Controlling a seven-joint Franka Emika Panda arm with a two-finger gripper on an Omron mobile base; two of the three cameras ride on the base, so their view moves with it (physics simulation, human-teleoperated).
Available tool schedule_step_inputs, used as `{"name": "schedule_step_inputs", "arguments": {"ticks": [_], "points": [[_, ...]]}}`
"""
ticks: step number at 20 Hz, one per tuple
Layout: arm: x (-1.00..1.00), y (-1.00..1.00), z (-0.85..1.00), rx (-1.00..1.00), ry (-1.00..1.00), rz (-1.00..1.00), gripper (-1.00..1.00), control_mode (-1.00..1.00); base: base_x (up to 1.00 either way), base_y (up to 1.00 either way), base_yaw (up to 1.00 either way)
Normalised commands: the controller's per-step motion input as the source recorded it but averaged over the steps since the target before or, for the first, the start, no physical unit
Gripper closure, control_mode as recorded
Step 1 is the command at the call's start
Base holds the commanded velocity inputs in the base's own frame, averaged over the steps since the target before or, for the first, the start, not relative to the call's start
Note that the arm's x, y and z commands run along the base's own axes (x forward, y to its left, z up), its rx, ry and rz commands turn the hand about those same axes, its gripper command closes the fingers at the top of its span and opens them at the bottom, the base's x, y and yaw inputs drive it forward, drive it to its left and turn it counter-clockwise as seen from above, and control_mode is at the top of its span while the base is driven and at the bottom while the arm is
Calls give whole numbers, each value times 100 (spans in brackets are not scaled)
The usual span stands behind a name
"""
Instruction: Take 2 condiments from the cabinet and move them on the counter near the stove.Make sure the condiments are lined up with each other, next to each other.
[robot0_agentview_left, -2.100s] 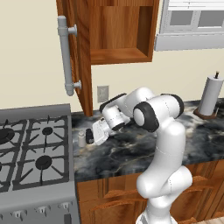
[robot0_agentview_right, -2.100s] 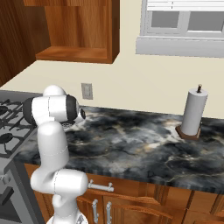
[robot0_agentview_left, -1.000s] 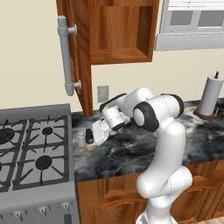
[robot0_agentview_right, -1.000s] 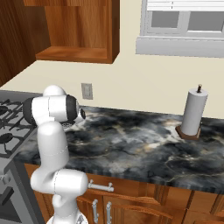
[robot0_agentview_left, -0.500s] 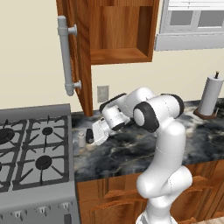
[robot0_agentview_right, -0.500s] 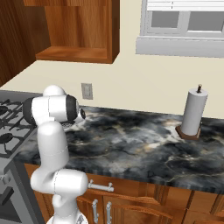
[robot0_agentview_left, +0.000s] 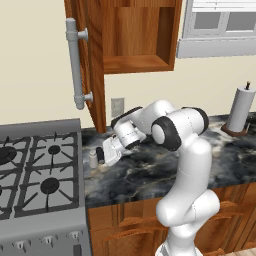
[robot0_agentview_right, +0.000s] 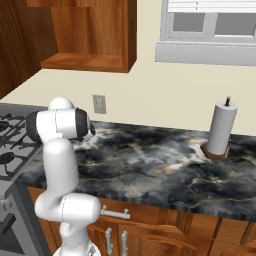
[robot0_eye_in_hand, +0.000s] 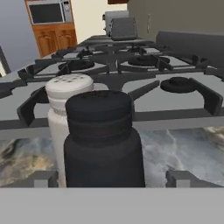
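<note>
The gripper (robot0_agentview_left: 105, 154) is hanging low over the counter (robot0_agentview_left: 150, 172), just beside the stove (robot0_agentview_left: 40, 170), with its fingers pointing toward the burners. In the hand view the black shaker (robot0_eye_in_hand: 103, 144) is standing dead ahead at 12 o'clock, right between the two fingertips (robot0_eye_in_hand: 43, 178), and neither tip seems to be pressing on it. So I'm reading the gripper as spread wide and holding nothing, with the bottle standing on its own.

The silver shaker (robot0_eye_in_hand: 65, 109) is sitting just behind the black one, toward 11 o'clock from the hand, so close that the two look to be touching or nearly so. From the left base view the silver shaker (robot0_agentview_left: 93, 159) is standing on the stone right at the stove's edge, with the black one (robot0_agentview_left: 100, 155) tucked between it and the gripper. Both are standing upright, long axes vertical, so any retreat probably has to be straight back along the fingers, toward 6 o'clock, to avoid tipping them.

The black shaker is squat and matte, with a ribbed, narrower cap. The silver one is pale, with a domed, perforated top. The cabinet (robot0_agentview_left: 135, 40) above is hanging open, its shelf bare.
</note>
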Motion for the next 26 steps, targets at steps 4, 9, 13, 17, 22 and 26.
{"name": "schedule_step_inputs", "arguments": {"ticks": [4, 9, 13, 17, 22, 26], "points": [[-10, 6, 0, 0, 0, 0, -100, -100, 0, 0, 0], [-51, 0, -8, 0, 2, 0, -100, -100, 0, 0, 0], [-26, 0, -2, 0, 1, 0, -100, -100, 0, 0, 0], [0, 0, 0, 0, 0, 0, -100, -100, 0, 0, 0], [0, 0, 0, 0, 0, 0, -100, -100, 0, 0, 0], [0, -18, -6, 1, 3, 0, -100, -100, 0, 0, 0]]}}
